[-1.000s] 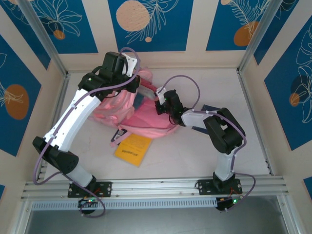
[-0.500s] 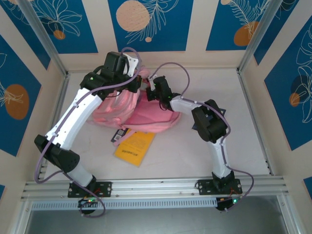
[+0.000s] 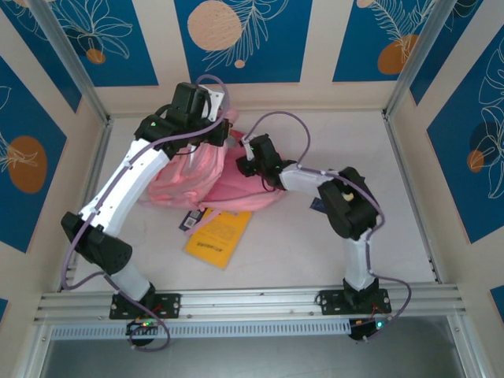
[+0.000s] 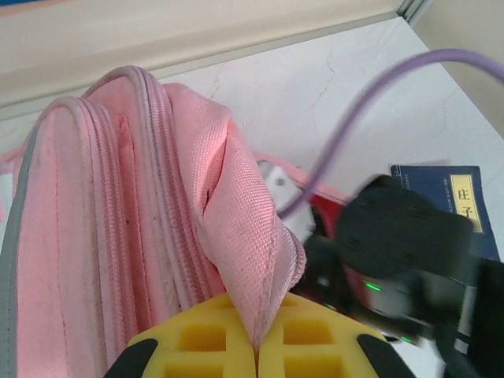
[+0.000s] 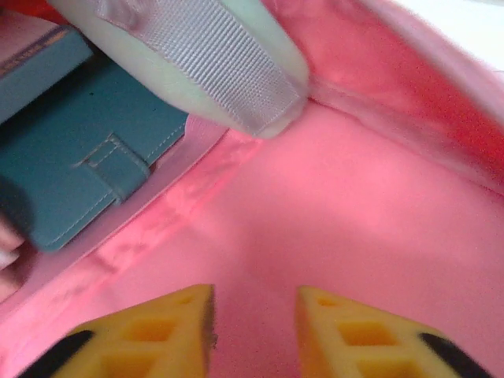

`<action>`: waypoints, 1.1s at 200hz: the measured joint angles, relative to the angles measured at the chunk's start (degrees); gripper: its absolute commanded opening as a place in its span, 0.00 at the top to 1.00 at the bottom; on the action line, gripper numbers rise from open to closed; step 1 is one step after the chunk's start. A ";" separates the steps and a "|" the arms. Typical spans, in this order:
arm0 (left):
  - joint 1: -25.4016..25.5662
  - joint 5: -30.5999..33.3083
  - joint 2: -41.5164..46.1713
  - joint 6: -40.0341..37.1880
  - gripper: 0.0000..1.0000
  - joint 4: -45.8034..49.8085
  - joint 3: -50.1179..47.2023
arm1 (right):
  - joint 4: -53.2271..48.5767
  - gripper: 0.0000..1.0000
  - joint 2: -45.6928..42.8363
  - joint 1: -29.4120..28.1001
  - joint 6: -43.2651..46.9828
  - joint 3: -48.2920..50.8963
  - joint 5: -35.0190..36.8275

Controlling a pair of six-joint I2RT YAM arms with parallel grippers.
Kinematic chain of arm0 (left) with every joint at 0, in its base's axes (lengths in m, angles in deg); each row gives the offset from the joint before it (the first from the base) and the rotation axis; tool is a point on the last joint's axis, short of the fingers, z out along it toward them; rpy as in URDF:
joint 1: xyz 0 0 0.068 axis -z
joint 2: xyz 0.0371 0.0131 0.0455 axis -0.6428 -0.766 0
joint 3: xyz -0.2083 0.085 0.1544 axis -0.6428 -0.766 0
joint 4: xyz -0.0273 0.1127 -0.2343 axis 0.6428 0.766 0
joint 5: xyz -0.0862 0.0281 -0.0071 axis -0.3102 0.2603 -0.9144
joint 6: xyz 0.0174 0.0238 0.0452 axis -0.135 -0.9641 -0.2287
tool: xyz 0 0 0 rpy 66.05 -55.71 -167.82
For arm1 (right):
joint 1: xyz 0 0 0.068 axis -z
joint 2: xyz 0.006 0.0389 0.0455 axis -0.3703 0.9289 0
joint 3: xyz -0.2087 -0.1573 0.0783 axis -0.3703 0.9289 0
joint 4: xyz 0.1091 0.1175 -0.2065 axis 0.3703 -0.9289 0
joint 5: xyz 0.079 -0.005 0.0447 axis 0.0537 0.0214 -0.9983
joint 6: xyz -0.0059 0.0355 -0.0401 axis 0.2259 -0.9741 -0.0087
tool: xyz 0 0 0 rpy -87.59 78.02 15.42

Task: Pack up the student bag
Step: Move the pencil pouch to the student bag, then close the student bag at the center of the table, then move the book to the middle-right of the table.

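The student bag (image 3: pixel 236 189) lies slumped at the far middle of the table (image 3: pixel 315 244), soft pink woven fabric with pale zip lines along its top. The left gripper (image 4: pixel 256 346) is clenched on a raised fold at the bag's opening. The right gripper (image 5: pixel 253 315), fingers apart and empty, sits inside against the shiny pink lining, near a teal case (image 5: pixel 79 173). A yellow booklet (image 3: pixel 216 239) lies just near of the bag.

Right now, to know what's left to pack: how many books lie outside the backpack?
2. A yellow book lies at the backpack's near side; a dark blue book lies to its right, partly behind the right arm. Others may be hidden.
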 measured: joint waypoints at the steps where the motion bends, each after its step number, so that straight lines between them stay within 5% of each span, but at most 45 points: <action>1: 0.00 0.00 -0.09 0.09 1.00 0.00 0.00 | 0.02 0.62 -0.31 0.00 -0.04 0.22 0.11; 41: 0.04 -3.74 -5.20 3.72 0.91 -0.55 0.83 | -3.45 0.68 -17.55 0.72 -4.72 8.52 5.92; 78: 1.49 -9.05 -8.28 6.88 0.70 -3.19 -2.75 | -10.38 0.71 -27.17 6.93 -14.05 15.02 7.50; 108: 3.54 -12.02 -9.51 7.26 0.45 -3.58 -7.21 | -21.79 0.66 -26.88 16.06 -22.40 15.58 7.19; 133: 5.46 -12.22 -9.49 6.49 0.34 -3.37 -9.33 | -30.97 0.65 -23.82 20.50 -28.59 14.82 9.05; 220: 9.05 -6.97 -0.72 5.40 0.27 -4.74 -12.59 | -41.92 0.66 -10.97 31.12 -36.89 10.75 -0.22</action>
